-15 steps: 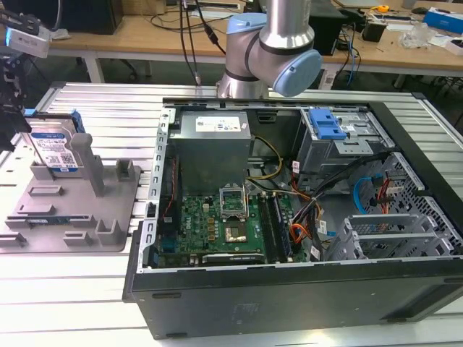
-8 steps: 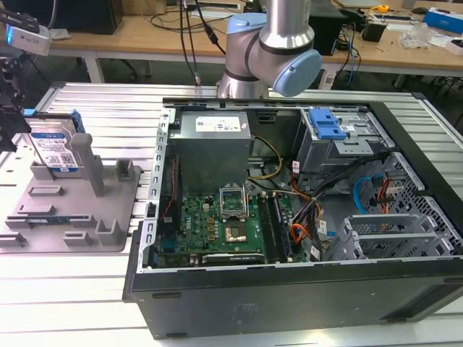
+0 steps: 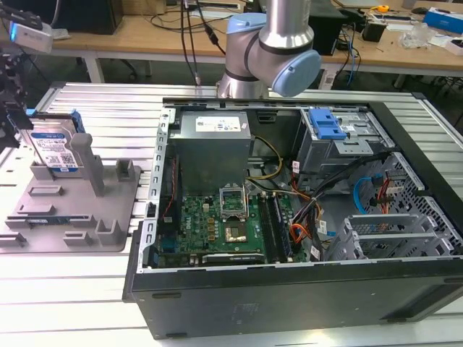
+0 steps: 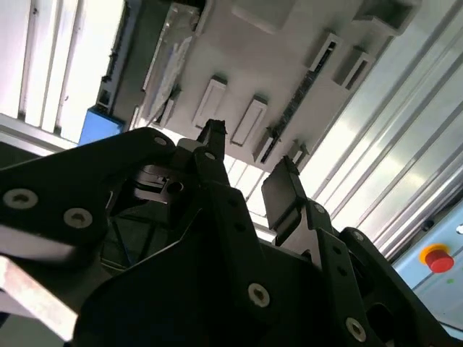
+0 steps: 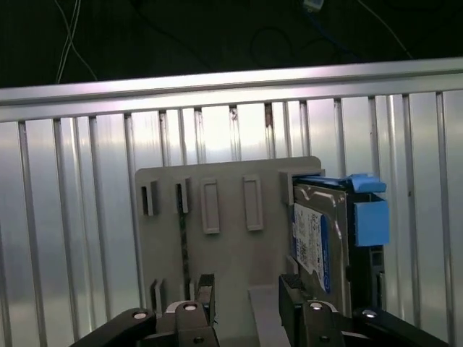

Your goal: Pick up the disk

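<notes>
The claw [image 5: 249, 293] hangs open and empty over the grey fixture [image 5: 217, 246] — the disk [image 5: 318, 231] (standing on edge) near one finger.

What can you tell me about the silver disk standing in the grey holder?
The disk is a flat, silver metal hard drive with a white-and-blue label and blue plastic side rails. It stands upright on edge in the grey plastic fixture, against its upright posts, at the exterior view's left.

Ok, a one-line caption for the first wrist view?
Open fingers above the grey fixture, close to the disk standing upright in it.
</notes>
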Robot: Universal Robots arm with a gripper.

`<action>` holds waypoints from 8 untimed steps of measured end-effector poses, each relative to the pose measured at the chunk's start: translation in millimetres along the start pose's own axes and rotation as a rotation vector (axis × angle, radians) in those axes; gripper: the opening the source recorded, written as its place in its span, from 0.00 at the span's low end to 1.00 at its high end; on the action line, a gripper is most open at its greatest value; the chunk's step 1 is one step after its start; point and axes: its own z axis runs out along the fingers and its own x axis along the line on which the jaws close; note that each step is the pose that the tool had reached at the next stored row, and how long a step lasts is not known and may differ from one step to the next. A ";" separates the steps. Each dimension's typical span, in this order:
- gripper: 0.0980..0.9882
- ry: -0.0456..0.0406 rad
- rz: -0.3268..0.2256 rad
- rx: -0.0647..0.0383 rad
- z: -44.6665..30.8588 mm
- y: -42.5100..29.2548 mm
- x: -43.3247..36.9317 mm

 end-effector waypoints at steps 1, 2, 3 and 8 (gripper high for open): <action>0.43 0.0013 -0.001 0.000 0.0 0.3 -5.4; 0.43 0.0024 -0.003 0.000 0.0 0.6 -10.3; 0.43 0.0031 -0.004 0.000 0.0 1.0 -14.6; 0.43 0.0058 -0.015 0.001 0.0 2.9 -41.9</action>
